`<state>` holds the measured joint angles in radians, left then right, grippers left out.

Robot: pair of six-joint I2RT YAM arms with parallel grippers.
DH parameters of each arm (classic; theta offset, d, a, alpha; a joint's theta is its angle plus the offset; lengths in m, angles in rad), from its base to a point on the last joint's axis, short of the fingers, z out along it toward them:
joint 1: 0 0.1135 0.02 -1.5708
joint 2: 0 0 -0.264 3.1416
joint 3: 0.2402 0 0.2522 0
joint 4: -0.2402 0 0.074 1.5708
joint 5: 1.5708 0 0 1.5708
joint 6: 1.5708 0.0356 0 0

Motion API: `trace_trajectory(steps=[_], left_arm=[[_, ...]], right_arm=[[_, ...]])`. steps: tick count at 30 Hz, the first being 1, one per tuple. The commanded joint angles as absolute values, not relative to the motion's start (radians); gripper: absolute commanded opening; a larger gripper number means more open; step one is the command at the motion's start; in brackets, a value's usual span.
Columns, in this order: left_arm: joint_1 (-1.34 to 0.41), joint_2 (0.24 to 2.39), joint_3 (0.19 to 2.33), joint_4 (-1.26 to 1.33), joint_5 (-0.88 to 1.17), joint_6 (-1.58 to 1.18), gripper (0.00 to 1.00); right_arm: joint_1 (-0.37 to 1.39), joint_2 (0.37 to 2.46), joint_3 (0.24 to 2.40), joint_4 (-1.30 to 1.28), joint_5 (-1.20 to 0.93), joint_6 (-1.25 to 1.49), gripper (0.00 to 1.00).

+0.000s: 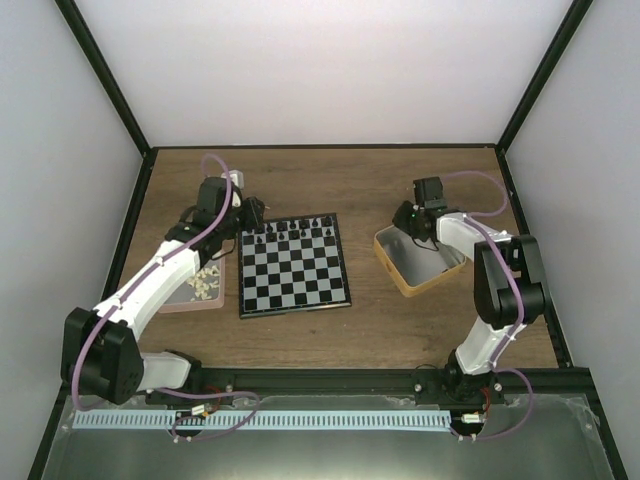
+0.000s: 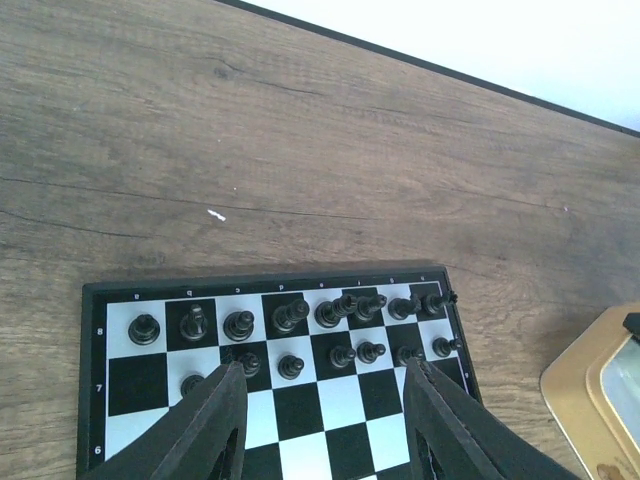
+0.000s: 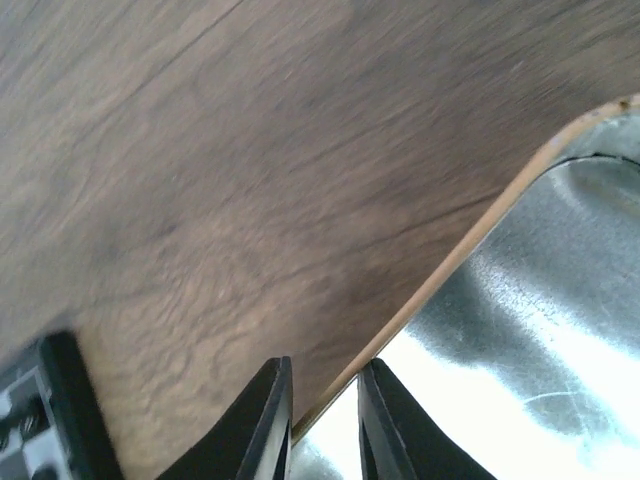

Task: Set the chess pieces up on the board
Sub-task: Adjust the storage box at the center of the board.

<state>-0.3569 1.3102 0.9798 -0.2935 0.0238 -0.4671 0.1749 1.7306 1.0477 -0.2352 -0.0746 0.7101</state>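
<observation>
The board (image 1: 294,265) lies mid-table, with black chess pieces (image 1: 290,232) standing in its two far rows. In the left wrist view the board (image 2: 330,400) shows those two rows of pieces (image 2: 290,315). My left gripper (image 1: 252,214) hovers over the board's far-left corner. Its fingers (image 2: 215,420) are spread wide with nothing between them. My right gripper (image 1: 408,224) is over the far-left corner of the metal tin (image 1: 420,260). In the right wrist view the gripper (image 3: 325,375) is narrowly open and empty, and straddles the tin's gold rim (image 3: 470,235).
A pink tray (image 1: 184,300) with several pale pieces lies left of the board, under my left arm. The tin's shiny inside (image 3: 540,300) shows no pieces. Dark frame posts and pale walls enclose the wooden table (image 1: 330,180).
</observation>
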Motion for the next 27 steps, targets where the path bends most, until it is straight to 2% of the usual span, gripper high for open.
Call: trace_trajectory(steps=[1, 22, 25, 27], left_arm=[[-0.354, 1.322, 0.974, -0.285, 0.040, -0.451, 0.46], [-0.354, 1.342, 0.975, -0.281, 0.075, -0.446, 0.46], [-0.354, 1.342, 0.974, -0.278, 0.079, -0.447, 0.46], [-0.354, 1.342, 0.975, -0.277, 0.081, -0.449, 0.46]], right_arm=[[0.232, 1.694, 1.007, -0.286, -0.218, 0.577, 0.18], [0.400, 1.529, 0.872, -0.443, -0.356, 0.391, 0.16], [0.400, 1.489, 0.862, -0.471, -0.331, 0.393, 0.20], [0.401, 1.457, 0.868, -0.484, -0.294, 0.413, 0.30]])
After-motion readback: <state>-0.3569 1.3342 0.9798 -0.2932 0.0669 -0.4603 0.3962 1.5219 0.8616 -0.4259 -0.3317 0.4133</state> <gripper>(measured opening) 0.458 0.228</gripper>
